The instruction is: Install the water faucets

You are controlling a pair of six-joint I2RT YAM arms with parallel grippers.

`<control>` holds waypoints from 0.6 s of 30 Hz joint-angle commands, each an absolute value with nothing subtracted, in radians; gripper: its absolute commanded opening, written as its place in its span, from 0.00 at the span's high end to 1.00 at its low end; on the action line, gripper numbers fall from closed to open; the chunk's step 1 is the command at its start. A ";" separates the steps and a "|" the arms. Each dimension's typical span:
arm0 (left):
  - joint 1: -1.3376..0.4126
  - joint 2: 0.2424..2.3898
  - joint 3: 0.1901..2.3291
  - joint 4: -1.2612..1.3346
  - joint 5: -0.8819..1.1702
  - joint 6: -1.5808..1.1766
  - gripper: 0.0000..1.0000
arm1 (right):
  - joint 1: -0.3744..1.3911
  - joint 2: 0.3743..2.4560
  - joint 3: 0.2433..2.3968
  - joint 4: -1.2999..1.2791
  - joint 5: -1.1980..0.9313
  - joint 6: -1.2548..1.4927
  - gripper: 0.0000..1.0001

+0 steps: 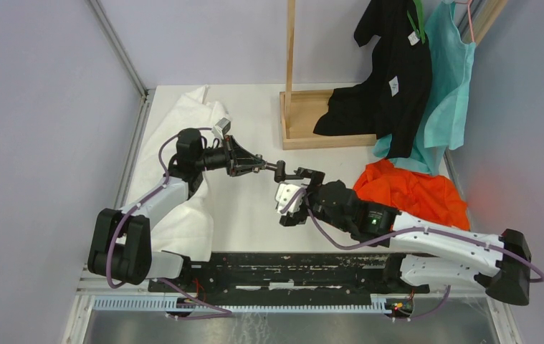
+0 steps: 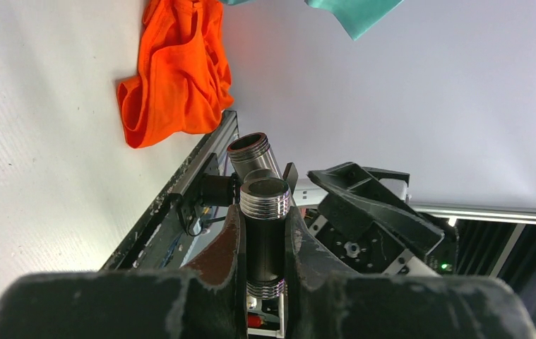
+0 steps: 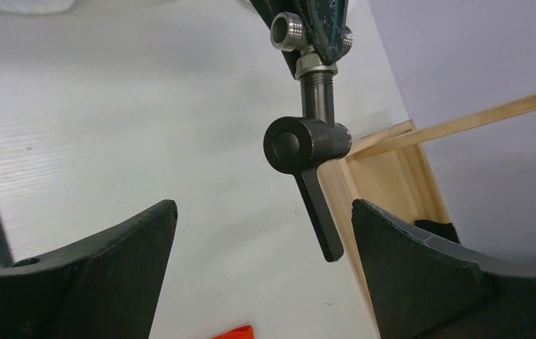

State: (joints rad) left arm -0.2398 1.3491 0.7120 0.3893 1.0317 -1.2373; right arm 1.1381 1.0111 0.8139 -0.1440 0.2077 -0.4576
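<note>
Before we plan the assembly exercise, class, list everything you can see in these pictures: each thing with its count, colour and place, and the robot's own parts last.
T-fitting: one, dark metal with silver threaded ends, held above the table.
lever-handle piece: one, dark grey, attached to the T-fitting's stem.
white cloth: one, white, on the table's left side, under the left arm.
orange garment: one, orange, crumpled on the table's right side.
wooden stand: one, light wood, at the far side of the table.
black garment: one, black, hanging at far right.
teal garment: one, teal, hanging beside the black one.
table: one, white.
left claw: one, black, shut on the T-fitting.
right claw: one, black, open around the lever-handle piece.
</note>
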 commanded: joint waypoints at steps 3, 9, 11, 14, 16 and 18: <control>-0.237 1.340 0.763 0.414 1.080 -1.270 0.97 | 1.161 1.118 0.734 0.208 0.437 -0.715 0.00; -0.239 1.348 0.758 0.411 1.079 -1.263 0.97 | 1.160 1.225 0.728 0.343 0.502 -0.796 0.06; -0.239 1.347 0.759 0.411 1.076 -1.262 0.97 | 1.161 1.259 0.729 0.383 0.513 -0.826 0.09; -0.238 1.344 0.762 0.411 1.077 -1.265 0.97 | 1.159 1.309 0.722 0.449 0.512 -0.845 0.20; -0.238 1.340 0.761 0.409 1.077 -1.264 0.97 | 1.156 1.324 0.727 0.452 0.494 -0.837 0.31; -0.238 1.337 0.758 0.407 1.076 -1.264 0.97 | 1.150 1.331 0.749 0.407 0.480 -0.801 0.43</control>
State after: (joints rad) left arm -0.2398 1.3499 0.7120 0.3706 1.0340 -1.2373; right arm 1.1564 1.3205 0.7177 0.3450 0.4789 -0.8135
